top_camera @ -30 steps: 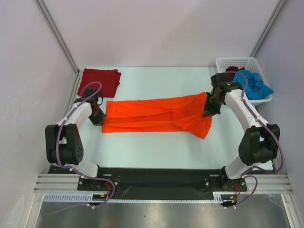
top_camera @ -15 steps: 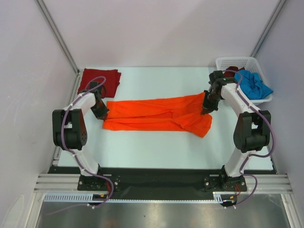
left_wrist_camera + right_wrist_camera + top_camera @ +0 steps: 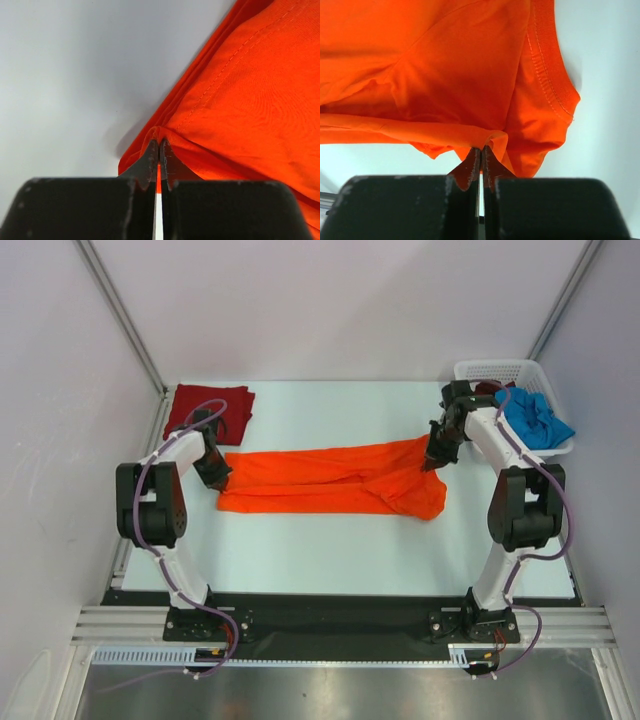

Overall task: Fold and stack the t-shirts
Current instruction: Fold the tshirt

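A bright orange t-shirt (image 3: 330, 480) lies stretched in a long band across the middle of the table. My left gripper (image 3: 217, 478) is shut on its left end (image 3: 165, 137), and my right gripper (image 3: 434, 462) is shut on a fold at its right end (image 3: 490, 135). Both ends are lifted a little. A dark red t-shirt (image 3: 211, 408) lies folded at the back left. A blue t-shirt (image 3: 535, 422) and a dark maroon one (image 3: 489, 388) sit bunched in the basket.
The white lattice basket (image 3: 500, 371) stands at the back right corner, close behind my right arm. Grey walls enclose the table on three sides. The black arm bases and a metal rail run along the near edge.
Both grippers have carried the orange shirt's ends toward the back of the table. The shirt's right-hand flap has drawn in and bunched. Both arms now reach further out.
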### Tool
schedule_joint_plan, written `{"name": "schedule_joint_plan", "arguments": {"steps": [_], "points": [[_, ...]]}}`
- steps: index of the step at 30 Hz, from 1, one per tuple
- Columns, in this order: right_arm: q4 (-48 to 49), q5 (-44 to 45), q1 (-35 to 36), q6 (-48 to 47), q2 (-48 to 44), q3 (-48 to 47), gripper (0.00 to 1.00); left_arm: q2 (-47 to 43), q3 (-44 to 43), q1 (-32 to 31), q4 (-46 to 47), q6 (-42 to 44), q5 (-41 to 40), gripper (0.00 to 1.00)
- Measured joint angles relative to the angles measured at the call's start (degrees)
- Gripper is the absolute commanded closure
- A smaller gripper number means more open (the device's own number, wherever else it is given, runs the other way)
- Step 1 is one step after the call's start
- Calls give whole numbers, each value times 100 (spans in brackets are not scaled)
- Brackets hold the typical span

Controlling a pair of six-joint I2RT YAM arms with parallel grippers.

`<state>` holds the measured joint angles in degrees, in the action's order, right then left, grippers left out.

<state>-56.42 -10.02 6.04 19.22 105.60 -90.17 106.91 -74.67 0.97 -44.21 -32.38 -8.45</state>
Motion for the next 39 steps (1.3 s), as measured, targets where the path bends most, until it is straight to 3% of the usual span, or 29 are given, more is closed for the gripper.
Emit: {"name": "schedule_joint_plan", "arguments": {"steps": [14,20,26,29,32,39], "points": [[83,-114,-39,2,581,-494,100,219,-197,0,-26,0,0,99],[219,-245,-44,9,798,-538,100,304,-280,0,-26,7,4,82],[227,-297,-46,17,962,-570,100,282,-280,0,-26,4,-59,58],[229,-299,-46,17,1040,-741,100,90,-238,-11,-26,-7,-205,53],[243,-299,-46,17,1137,-935,100,-435,-81,-37,0,-9,-354,53],[238,-295,-46,28,1209,-1019,100,-1351,68,-393,323,-7,-31,67]]}}
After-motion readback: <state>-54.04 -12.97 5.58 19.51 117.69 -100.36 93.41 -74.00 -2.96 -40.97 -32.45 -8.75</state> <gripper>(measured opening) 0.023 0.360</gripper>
